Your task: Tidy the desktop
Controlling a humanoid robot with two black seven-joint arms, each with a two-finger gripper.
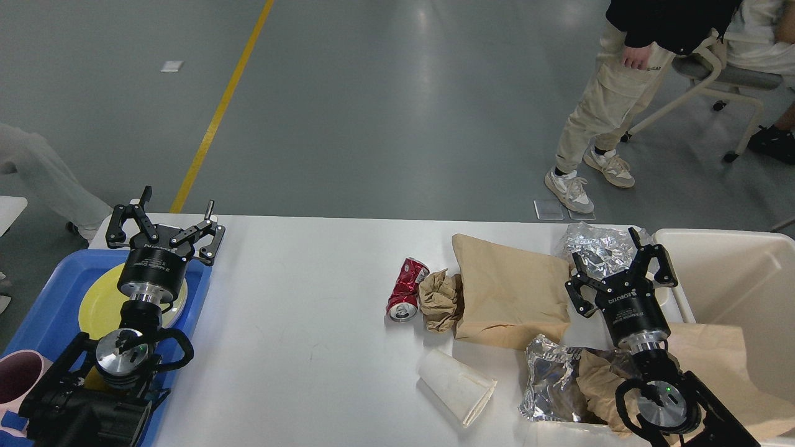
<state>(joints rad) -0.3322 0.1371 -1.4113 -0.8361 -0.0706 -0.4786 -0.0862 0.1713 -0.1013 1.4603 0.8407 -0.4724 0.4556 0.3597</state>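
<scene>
The desktop [298, 298] is a wide white tabletop strewn with litter on its right half. A crushed red can [405, 288] lies beside a crumpled brown paper wad [440, 299] and a flat brown paper bag [509, 292]. A white paper cup [456, 386] lies on its side near the front. Crumpled foil [596, 244] sits at the back right, more foil [553, 385] at the front right. My left gripper [177, 209] is open and empty above the tray's far corner. Beside the back foil my right gripper [607, 248] is open, holding nothing.
A blue tray [46, 304] at the left edge holds a yellow plate [99, 298] and a pink cup [15, 379]. A cream plastic bin [739, 292] stands at the right with brown paper [720, 366] draped over its rim. A person [612, 105] stands beyond the table.
</scene>
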